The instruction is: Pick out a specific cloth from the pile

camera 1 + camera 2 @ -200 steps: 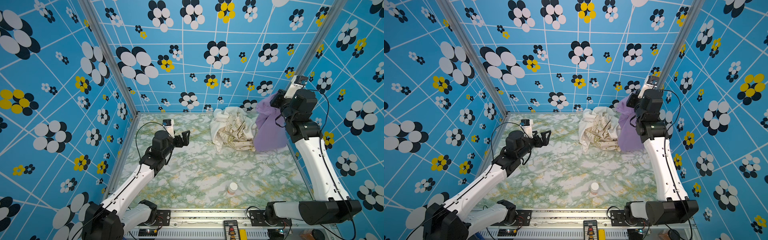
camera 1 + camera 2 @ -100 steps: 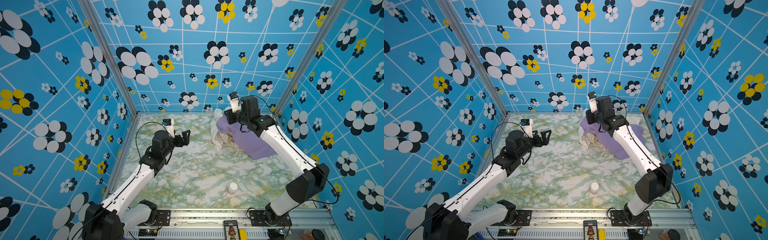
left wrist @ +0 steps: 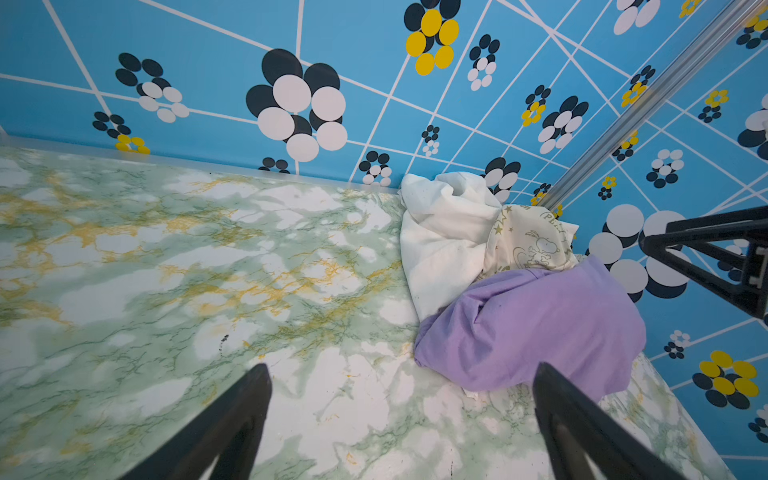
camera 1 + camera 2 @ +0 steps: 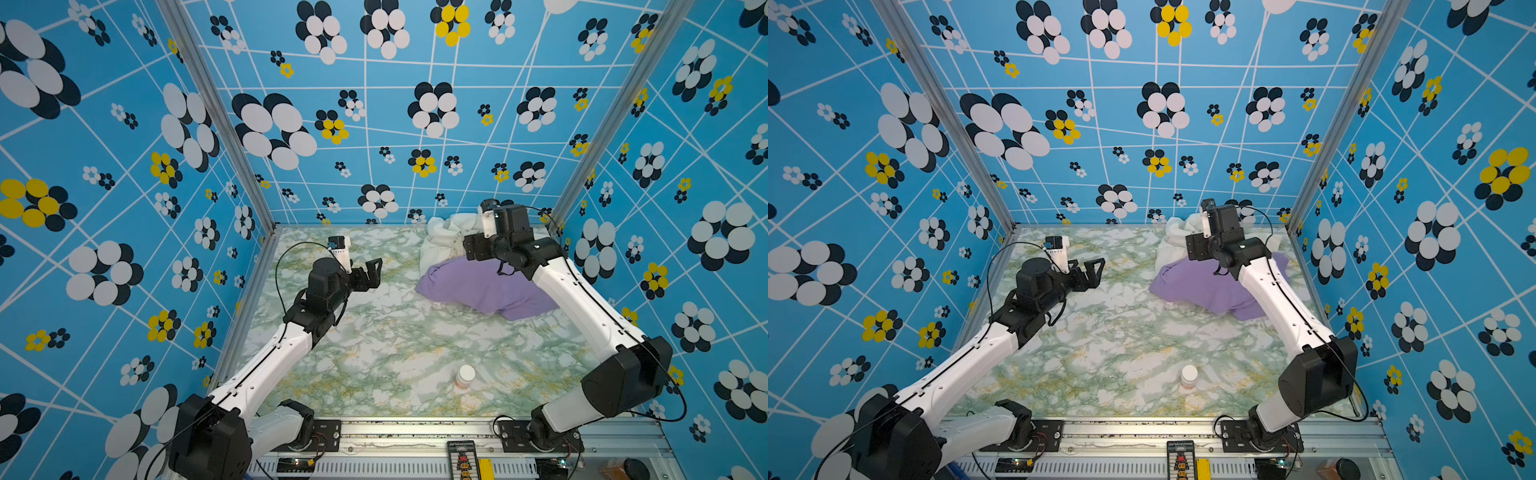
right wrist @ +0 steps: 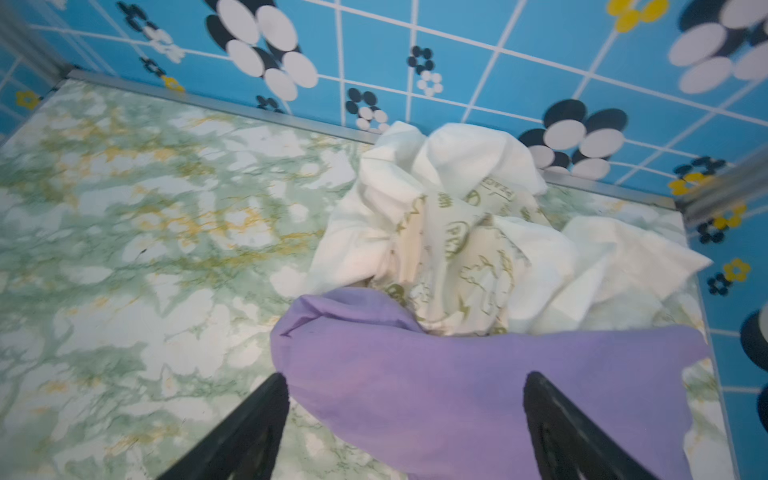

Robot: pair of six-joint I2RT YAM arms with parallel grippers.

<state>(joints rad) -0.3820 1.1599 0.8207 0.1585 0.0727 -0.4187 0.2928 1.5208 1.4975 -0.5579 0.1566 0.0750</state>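
Observation:
The lavender cloth (image 4: 482, 291) (image 4: 1208, 289) lies crumpled on the marbled table, against the near side of the pile (image 4: 442, 239) (image 4: 1173, 237) of white and cream printed fabric in the back right corner. My right gripper (image 5: 405, 386) hangs well above the cloth (image 5: 457, 382) with its jaws open and nothing between them; in both top views it (image 4: 471, 251) (image 4: 1198, 249) sits over the seam between cloth and pile (image 5: 457, 232). My left gripper (image 4: 372, 270) (image 3: 401, 374) is open and empty over bare table, well left of the cloth (image 3: 536, 324).
A small white-capped bottle (image 4: 464, 376) (image 4: 1188, 376) stands near the table's front edge. Patterned blue walls close in the table on three sides, and the pile (image 3: 453, 232) touches the back wall. A metal rail (image 4: 415, 428) runs along the front.
My right gripper swung the cloth from up by the right wall down in front of the pile and opened, letting it drop onto the table. The left arm has not moved.

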